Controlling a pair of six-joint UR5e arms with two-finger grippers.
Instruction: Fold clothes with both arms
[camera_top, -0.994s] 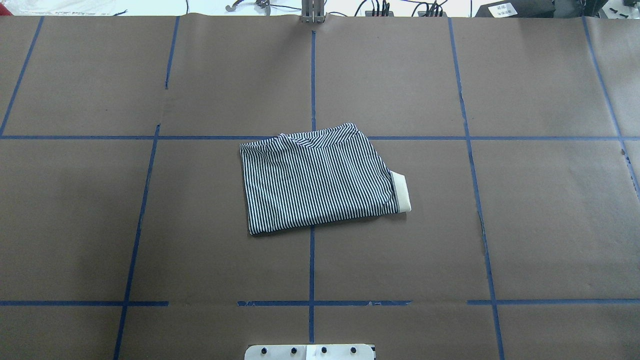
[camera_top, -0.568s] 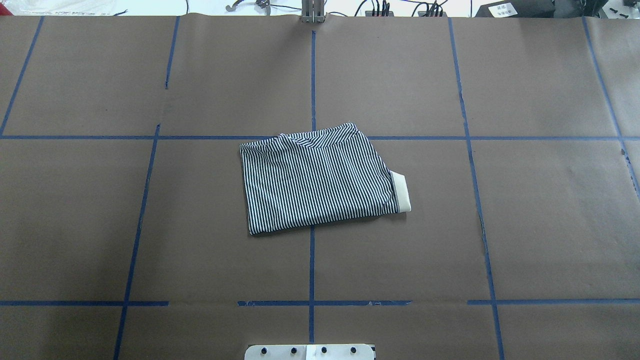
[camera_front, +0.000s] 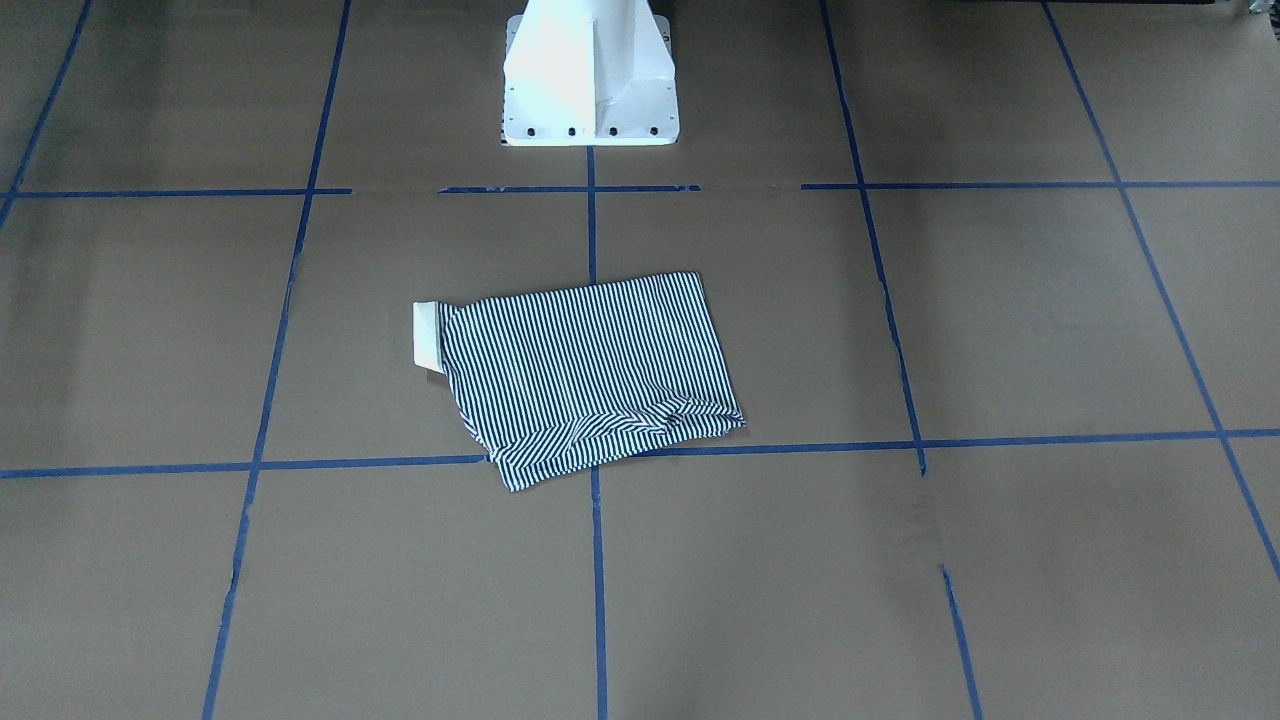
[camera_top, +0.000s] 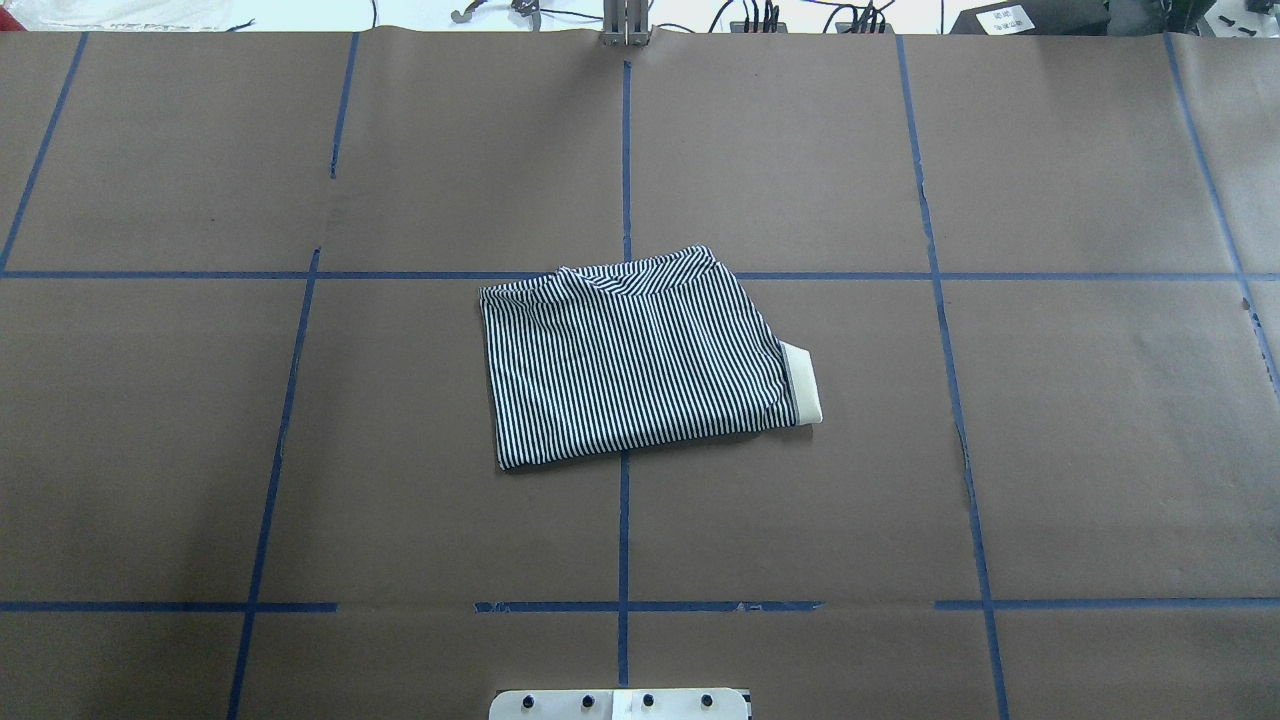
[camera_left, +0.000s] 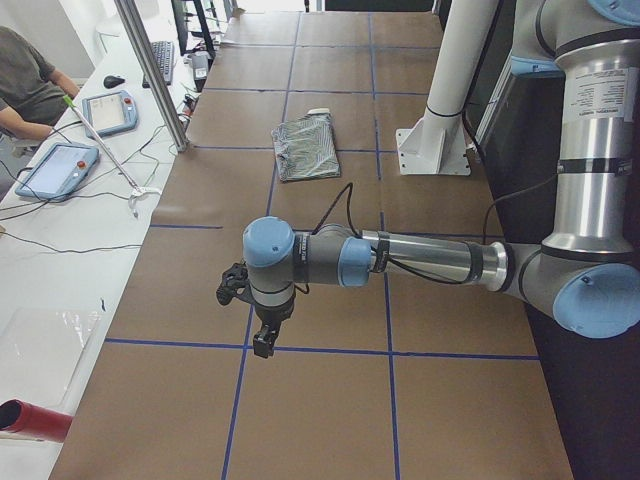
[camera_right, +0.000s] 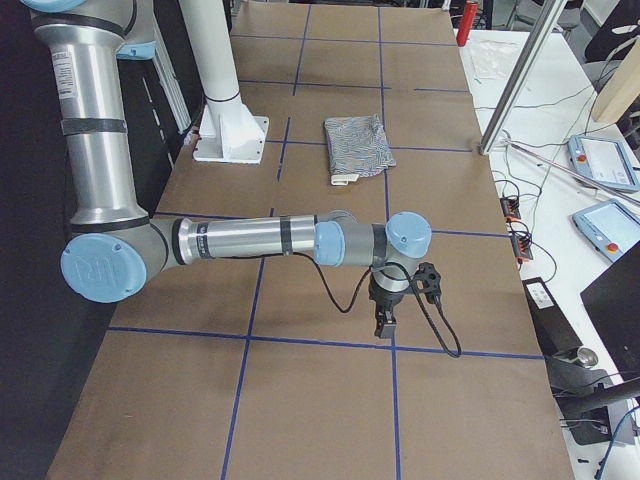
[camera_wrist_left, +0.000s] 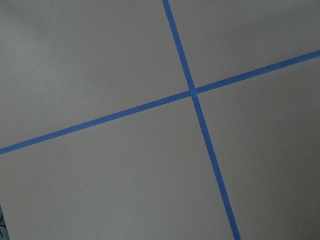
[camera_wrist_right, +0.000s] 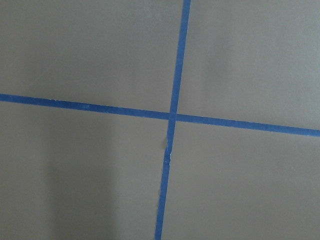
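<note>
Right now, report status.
Left arm, right arm over the table ends, jaws unreadable. Shirt folded, lying flat, cream collar poking out. Nothing on it.

Soft, matt cloth for the polo shirt (camera_top: 630, 360), finely striped and a little creased at one edge; plainer, thicker-looking cloth for its cream collar (camera_top: 803, 383). Underneath, matt brown paper (camera_top: 1080, 440), smooth with faint creases, crossed by thin blue tape (camera_top: 624, 520) with slight sheen. Smooth silvery metal, softly shining, on the left arm (camera_left: 430, 258) and right arm (camera_right: 240, 240); light-blue joint caps (camera_left: 268, 243) like smooth plastic. Glossy white finish on the pedestal (camera_front: 590, 70).
</note>
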